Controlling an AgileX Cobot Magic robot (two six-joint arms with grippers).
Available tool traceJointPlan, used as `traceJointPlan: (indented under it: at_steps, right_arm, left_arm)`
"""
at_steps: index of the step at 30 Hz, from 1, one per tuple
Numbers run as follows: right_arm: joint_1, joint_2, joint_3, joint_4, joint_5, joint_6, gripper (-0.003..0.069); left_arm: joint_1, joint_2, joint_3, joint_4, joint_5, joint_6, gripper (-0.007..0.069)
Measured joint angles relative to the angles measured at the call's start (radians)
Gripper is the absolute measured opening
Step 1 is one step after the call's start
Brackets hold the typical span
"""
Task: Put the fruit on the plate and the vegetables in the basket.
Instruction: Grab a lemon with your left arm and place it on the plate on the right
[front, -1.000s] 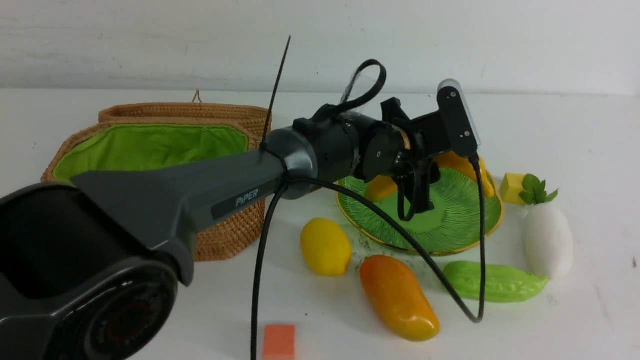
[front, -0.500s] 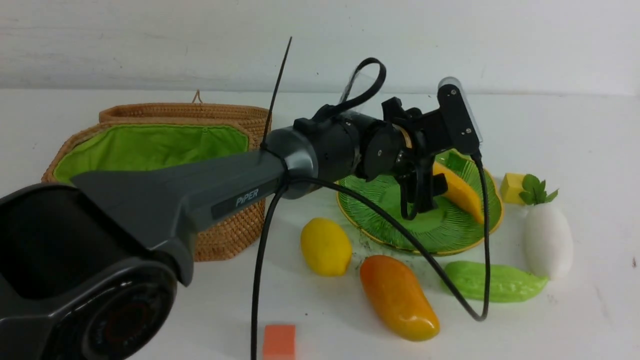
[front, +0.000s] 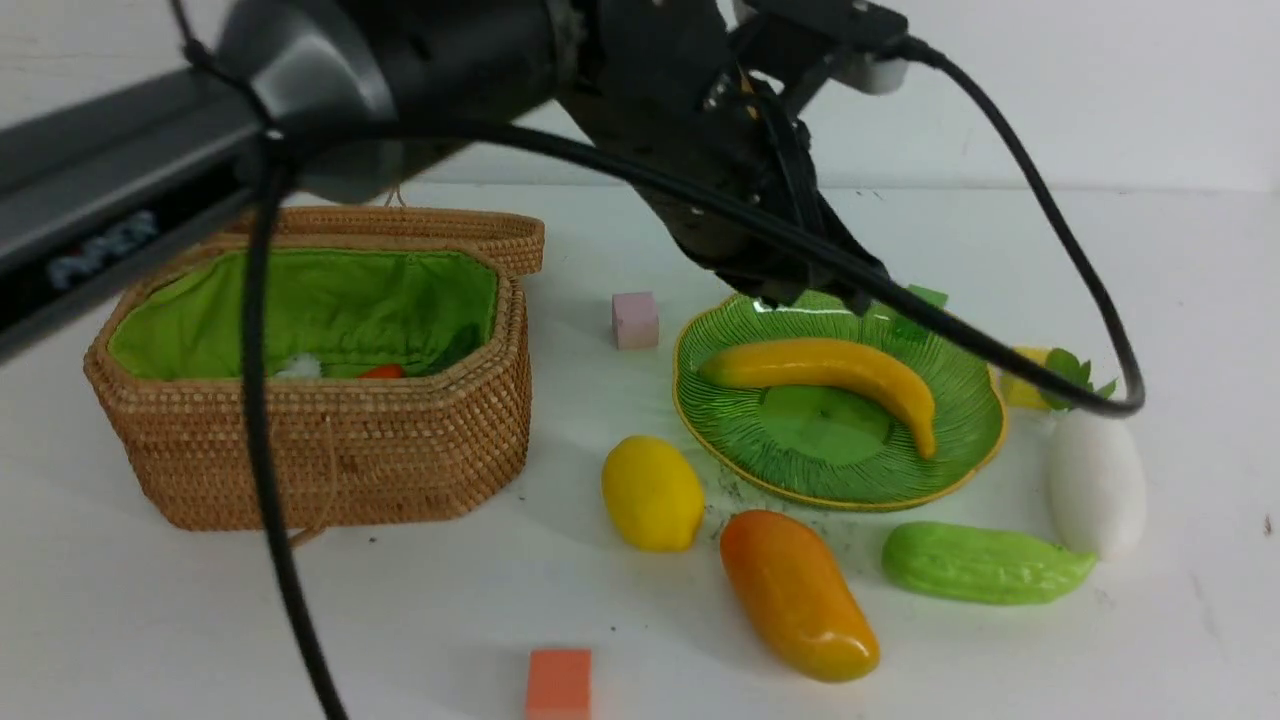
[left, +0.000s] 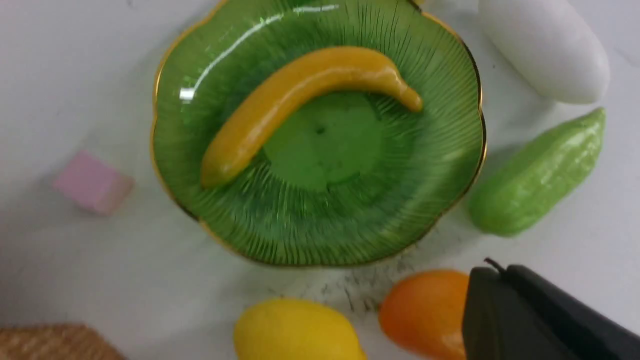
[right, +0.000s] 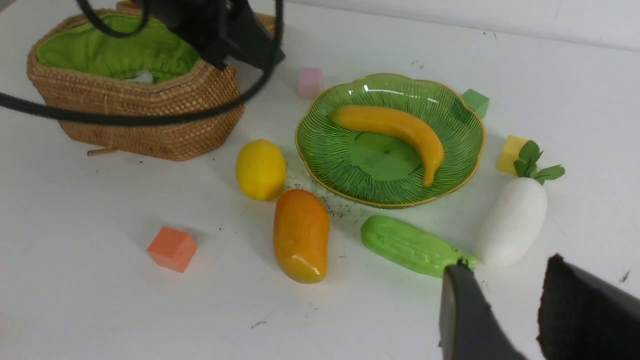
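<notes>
The yellow banana (front: 830, 365) lies on the green plate (front: 850, 470), also in the left wrist view (left: 300, 95). The lemon (front: 650, 492) and mango (front: 797, 592) lie on the table in front of the plate. The cucumber (front: 980, 563) and white radish (front: 1095, 480) lie to its right. A bit of the orange-red carrot (front: 382, 372) shows inside the open basket (front: 330, 450). My left gripper (left: 487, 270) hangs high above the plate's near edge, jaws together and empty. My right gripper (right: 506, 264) is open and empty, high above the table.
Small cubes lie around: pink (front: 635, 320) between basket and plate, green (front: 925, 297) behind the plate, yellow (front: 1020, 375) by the radish leaves, orange (front: 558, 683) at the front. The left arm's cable (front: 1100, 300) loops over the plate's right side.
My left gripper let go of the banana on the plate. The left arm rose well above the plate. The banana settled flat across the plate.
</notes>
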Motion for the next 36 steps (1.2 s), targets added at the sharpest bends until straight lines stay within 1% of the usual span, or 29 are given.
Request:
traceJointPlan:
  at_steps: [1, 4, 5, 6, 9, 11, 16, 19, 21, 23, 24, 26, 27, 29, 33, 35, 36]
  right_arm:
    - [0.0, 0.0, 0.0, 0.002, 0.001, -0.001, 0.0233]
    - [0.0, 0.0, 0.0, 0.043, 0.003, -0.008, 0.0233]
    - [0.0, 0.0, 0.0, 0.046, 0.003, -0.009, 0.0233]
    - [0.0, 0.001, 0.0, 0.07, 0.003, -0.021, 0.0233]
    - [0.0, 0.013, 0.0, 0.114, 0.004, -0.037, 0.0233]
    - [0.0, 0.021, 0.0, 0.133, 0.005, -0.038, 0.0233]
    - [0.0, 0.054, 0.0, 0.173, 0.038, -0.042, 0.0233]
    - [0.0, 0.056, 0.0, 0.18, 0.046, -0.042, 0.0233]
    - [0.0, 0.056, 0.0, 0.181, 0.047, -0.042, 0.0233]
    - [0.0, 0.056, 0.0, 0.181, 0.048, -0.047, 0.0233]
    - [0.0, 0.056, 0.0, 0.181, 0.049, -0.047, 0.0233]
    - [0.0, 0.056, 0.0, 0.181, 0.05, -0.056, 0.0233]
    - [0.0, 0.056, 0.0, 0.181, 0.054, -0.069, 0.0233]
    - [0.0, 0.056, 0.0, 0.181, 0.06, -0.085, 0.0233]
    - [0.0, 0.056, 0.0, 0.181, 0.069, -0.099, 0.0233]
    - [0.0, 0.056, 0.0, 0.181, 0.07, -0.105, 0.0233]
    - [0.0, 0.056, 0.0, 0.181, 0.07, -0.109, 0.0233]
  left_arm:
    - [0.0, -0.005, -0.001, 0.003, 0.017, -0.012, -0.0013]
    - [0.0, -0.057, -0.003, 0.053, 0.173, -0.099, -0.0013]
    - [0.0, -0.058, -0.003, 0.059, 0.182, -0.108, -0.0013]
    - [0.0, -0.064, -0.003, 0.078, 0.229, -0.143, -0.0013]
    - [0.0, -0.076, 0.028, 0.111, 0.241, -0.2, -0.0013]
    - [0.0, -0.089, 0.065, 0.115, 0.241, -0.216, -0.0013]
    - [0.0, -0.182, 0.289, 0.118, 0.241, -0.25, -0.0013]
    - [0.0, -0.193, 0.367, 0.114, 0.236, -0.275, -0.0013]
    - [0.0, -0.181, 0.397, 0.103, 0.216, -0.282, 0.0004]
    - [0.0, -0.146, 0.407, 0.078, 0.179, -0.284, 0.0074]
    - [0.0, -0.134, 0.407, 0.078, 0.166, -0.285, 0.0092]
    - [0.0, -0.093, 0.407, 0.062, 0.11, -0.296, 0.0201]
    - [0.0, -0.07, 0.407, 0.061, 0.067, -0.317, 0.0288]
    - [0.0, -0.04, 0.407, 0.064, 0.014, -0.353, 0.0386]
    - [0.0, 0.033, 0.383, 0.119, -0.087, -0.501, 0.0586]
    - [0.0, 0.072, 0.365, 0.159, -0.119, -0.564, 0.064]
    - [0.0, 0.087, 0.356, 0.177, -0.135, -0.589, 0.0655]
